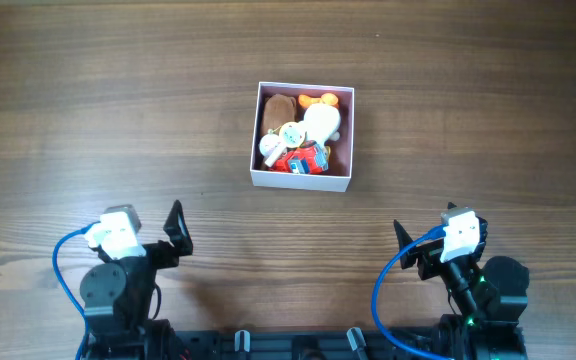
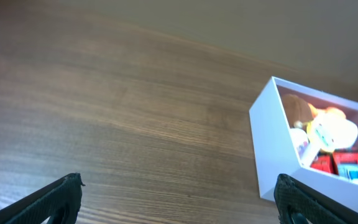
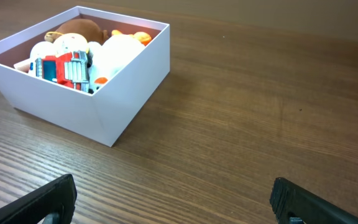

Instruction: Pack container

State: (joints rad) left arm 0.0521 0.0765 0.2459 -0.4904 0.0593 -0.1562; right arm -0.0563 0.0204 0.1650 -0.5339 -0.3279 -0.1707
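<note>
Wood-grain table (image 1: 88, 110) bears the container (image 1: 302, 181) of toys (image 1: 306, 135), well apart from left gripper (image 2: 178, 184) and right gripper (image 3: 173, 184), both spread wide.

Soft, even light throughout, bright with no hard glare. In the right wrist view the container (image 3: 129, 93) casts a faint shadow to its right. The left wrist view is slightly blurred, and the table (image 2: 104, 124) pales to a sheen toward the lower left edge. The overhead view is sharp.

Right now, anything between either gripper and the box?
Nothing visible. Only bare wooden table lies between the left gripper, the right gripper and the box, which holds toys. Both sets of jaws stand open.
</note>
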